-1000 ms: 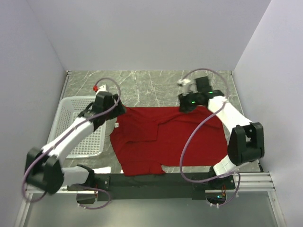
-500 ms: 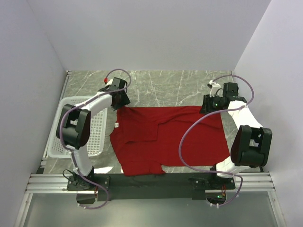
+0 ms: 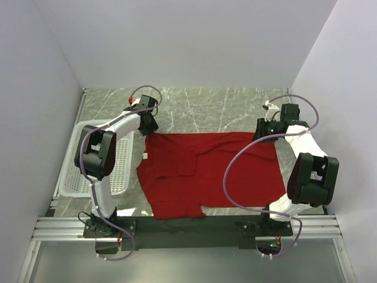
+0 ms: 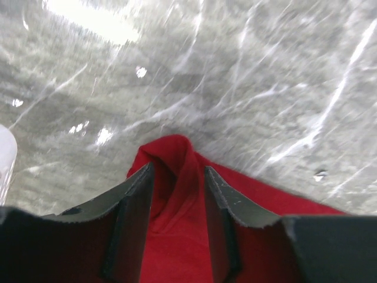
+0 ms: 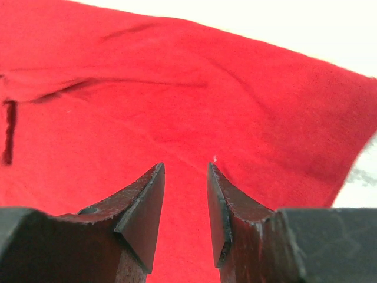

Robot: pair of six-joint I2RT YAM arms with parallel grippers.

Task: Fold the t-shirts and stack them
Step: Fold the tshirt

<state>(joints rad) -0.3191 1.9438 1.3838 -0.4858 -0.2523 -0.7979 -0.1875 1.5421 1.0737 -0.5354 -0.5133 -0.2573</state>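
- The t-shirt (image 3: 206,171) lies spread on the table (image 3: 200,106).
- My left gripper (image 4: 177,172) is closing on its far left corner (cloth bunched up).
- My right gripper (image 5: 185,168) hangs parted above the far right corner.

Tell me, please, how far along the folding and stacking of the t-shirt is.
Done: nothing finished yet. The plain deep-red cloth t-shirt lies spread out on the grey marble table, not folded compact. Grippers: the left pincer straddles the bunched far left corner, not yet clamped. The right pincer is open over the cloth near the far right corner. Left: all the folds and the stacking.
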